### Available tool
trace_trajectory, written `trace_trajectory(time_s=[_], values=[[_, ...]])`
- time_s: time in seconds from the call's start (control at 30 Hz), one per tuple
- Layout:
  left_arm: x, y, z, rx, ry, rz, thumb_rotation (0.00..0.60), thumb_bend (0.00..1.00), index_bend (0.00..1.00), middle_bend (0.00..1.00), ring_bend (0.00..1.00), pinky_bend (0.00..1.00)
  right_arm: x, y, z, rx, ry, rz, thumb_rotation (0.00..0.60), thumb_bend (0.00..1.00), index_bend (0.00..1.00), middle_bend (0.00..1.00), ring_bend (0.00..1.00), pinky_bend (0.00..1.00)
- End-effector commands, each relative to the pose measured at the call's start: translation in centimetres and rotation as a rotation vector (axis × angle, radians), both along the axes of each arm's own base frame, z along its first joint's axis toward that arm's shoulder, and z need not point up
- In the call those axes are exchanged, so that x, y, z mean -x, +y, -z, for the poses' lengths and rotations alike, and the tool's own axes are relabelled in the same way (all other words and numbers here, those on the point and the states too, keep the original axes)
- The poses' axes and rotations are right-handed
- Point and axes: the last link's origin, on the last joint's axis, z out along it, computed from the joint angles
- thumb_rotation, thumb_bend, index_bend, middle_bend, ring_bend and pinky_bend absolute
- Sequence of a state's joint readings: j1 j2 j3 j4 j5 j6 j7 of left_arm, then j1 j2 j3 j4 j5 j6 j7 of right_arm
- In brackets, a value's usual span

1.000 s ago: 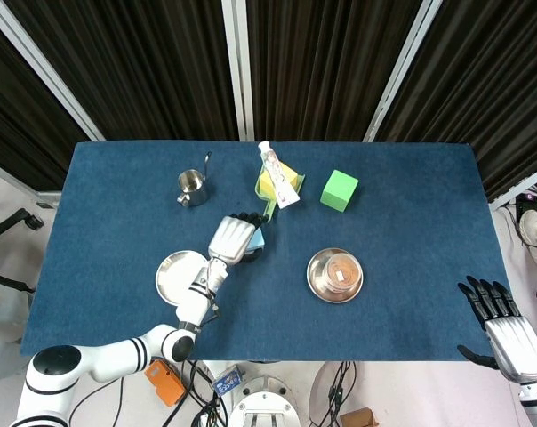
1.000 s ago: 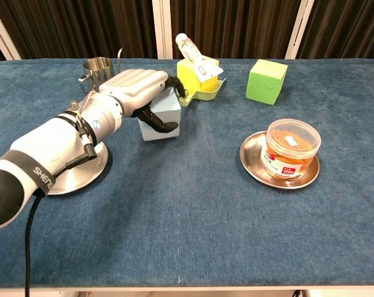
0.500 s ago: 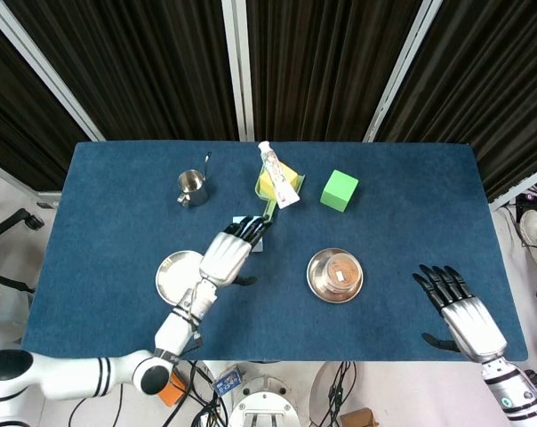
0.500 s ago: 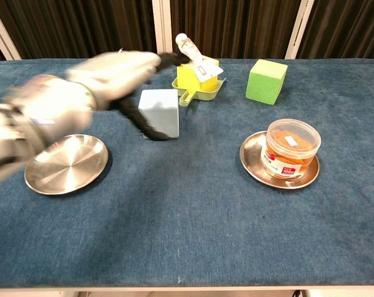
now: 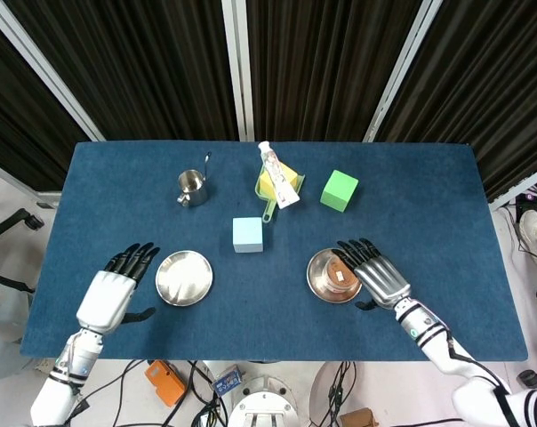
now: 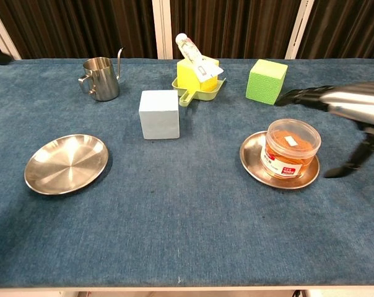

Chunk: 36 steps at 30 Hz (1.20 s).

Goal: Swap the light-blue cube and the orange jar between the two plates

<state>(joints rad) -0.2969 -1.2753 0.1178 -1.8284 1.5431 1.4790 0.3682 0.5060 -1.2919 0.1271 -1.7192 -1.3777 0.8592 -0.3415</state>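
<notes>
The light-blue cube (image 5: 248, 235) (image 6: 159, 114) stands alone on the blue cloth between the two plates, nothing touching it. The left plate (image 5: 184, 277) (image 6: 66, 164) is bare. The orange jar (image 5: 340, 274) (image 6: 291, 148) sits upright in the right plate (image 5: 318, 285) (image 6: 254, 166). My right hand (image 5: 375, 271) (image 6: 348, 105) hovers open just right of the jar, fingers spread above its rim, thumb down beside the plate. My left hand (image 5: 115, 291) is open, off to the left of the bare plate, and shows only its fingertips at the chest view's left edge.
At the back stand a steel pitcher (image 6: 101, 78), a yellow holder (image 6: 197, 80) with a white tube (image 6: 191, 49) lying across it, and a green cube (image 6: 266, 81). Blue cloth (image 6: 174, 235) stretches bare along the front edge.
My left hand let go of the light-blue cube and drew back to the left of the bare plate. My right hand swept in from the table's right corner to the jar.
</notes>
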Motion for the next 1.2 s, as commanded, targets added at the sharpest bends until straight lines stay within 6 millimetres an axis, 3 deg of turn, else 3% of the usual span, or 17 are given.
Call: trace_trajectory(time_s=[0.03,0.1,0.2,0.3,0.47,0.57,0.77,0.87,1.07,1.2], values=[[1.6,-1.3,-1.1,-0.015,0.007,-0.010,0.600,0.02,0.05,0.05,0.07,0.21,-1.9,-1.5,2.0,-0.032,0.036,-0.006,0.600,0.30,0.00,0.00,0.00,0.02],[1.8,-1.4,-1.4,-0.024,0.004,-0.011,0.600,0.02,0.05,0.05,0.07,0.21,-2.0,-1.6,2.2,-0.034,0.045,0.007,0.600,0.33,0.01,0.01,0.00,0.07],[2.1,-1.3,-1.5,-0.026,-0.005,-0.020,0.600,0.02,0.05,0.05,0.07,0.20,-2.0,-1.9,2.6,-0.049,0.058,0.028,0.600,0.37,0.14,0.11,0.05,0.20],[2.2,-1.3,-1.6,-0.027,-0.011,-0.023,0.600,0.02,0.05,0.05,0.07,0.20,-2.0,-2.1,2.9,-0.066,0.061,0.040,0.600,0.39,0.28,0.21,0.19,0.34],[2.4,-1.4,-1.8,-0.036,-0.020,-0.028,0.600,0.02,0.05,0.05,0.07,0.20,-1.9,-2.2,2.7,-0.048,0.052,0.047,0.600,0.41,0.61,0.50,0.53,0.64],[2.4,-1.6,-1.9,-0.041,-0.024,-0.027,0.600,0.02,0.05,0.05,0.07,0.20,-2.3,-2.2,2.2,-0.013,0.015,0.037,0.600,0.43,0.71,0.58,0.61,0.72],[2.8,-2.1,-2.5,-0.065,-0.035,-0.029,0.600,0.02,0.05,0.05,0.07,0.20,-5.2,-1.0,0.8,0.015,-0.093,-0.054,0.600,0.44,0.74,0.60,0.63,0.74],[3.2,-2.2,-2.8,-0.079,-0.047,-0.040,0.600,0.02,0.05,0.05,0.07,0.20,-7.7,0.0,1.2,-0.009,-0.091,-0.145,0.600,0.44,0.73,0.60,0.63,0.74],[3.7,-2.3,-3.1,-0.087,-0.058,-0.053,0.600,0.02,0.05,0.05,0.07,0.20,-11.4,1.0,5.5,-0.064,-0.016,-0.241,0.600,0.44,0.65,0.60,0.62,0.73],[3.9,-2.3,-3.3,-0.088,-0.058,-0.061,0.600,0.02,0.05,0.05,0.07,0.20,-12.9,1.2,8.7,-0.114,-0.031,-0.209,0.600,0.44,0.51,0.53,0.50,0.61]])
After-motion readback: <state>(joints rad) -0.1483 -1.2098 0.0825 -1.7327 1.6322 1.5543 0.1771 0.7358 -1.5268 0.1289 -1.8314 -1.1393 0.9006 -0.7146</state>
